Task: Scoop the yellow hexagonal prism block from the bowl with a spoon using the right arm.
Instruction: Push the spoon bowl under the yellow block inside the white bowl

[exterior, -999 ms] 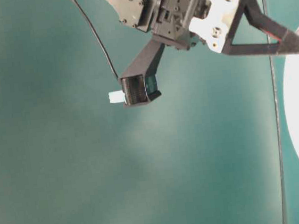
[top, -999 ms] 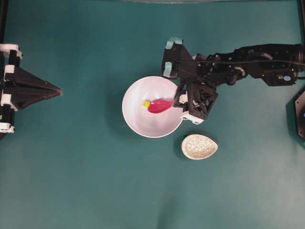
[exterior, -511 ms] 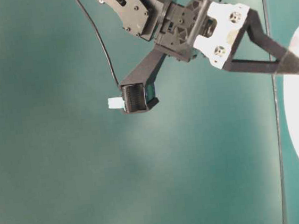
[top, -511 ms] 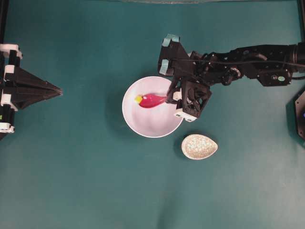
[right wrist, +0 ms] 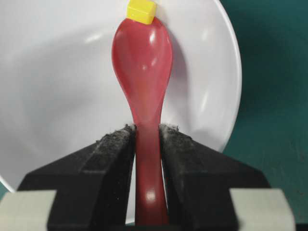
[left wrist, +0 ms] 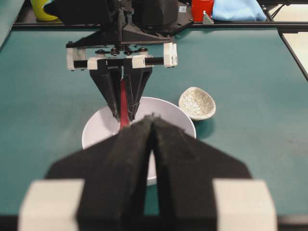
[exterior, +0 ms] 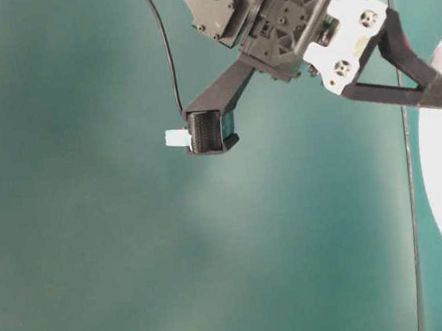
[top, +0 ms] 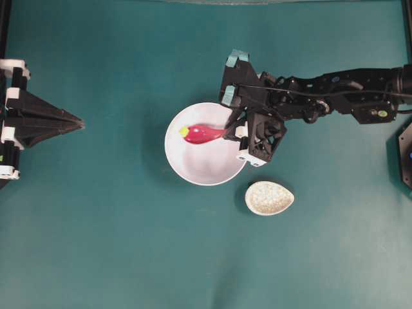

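Note:
The white bowl (top: 206, 172) sits mid-table. My right gripper (top: 230, 132) is shut on the handle of the pink-red spoon (top: 205, 134), and its scoop lies inside the bowl. The right wrist view shows the fingers (right wrist: 115, 144) clamping the handle (right wrist: 147, 159). In that view the yellow hexagonal prism block (right wrist: 141, 11) touches the scoop's tip, near the bowl's far wall (right wrist: 57, 96). In the overhead view the block (top: 184, 131) is at the bowl's left side. My left gripper (top: 80, 121) is shut and empty, far left of the bowl; its closed tips (left wrist: 153, 118) face the bowl (left wrist: 96, 130).
A small speckled oval spoon rest (top: 269, 197) lies on the table just below-right of the bowl; it also shows in the left wrist view (left wrist: 197, 103). The right arm (top: 347, 93) stretches in from the right edge.
The right gripper has pushed the spoon leftward across the bowl. The yellow block has moved with the scoop's tip from the bowl's middle to its left side.

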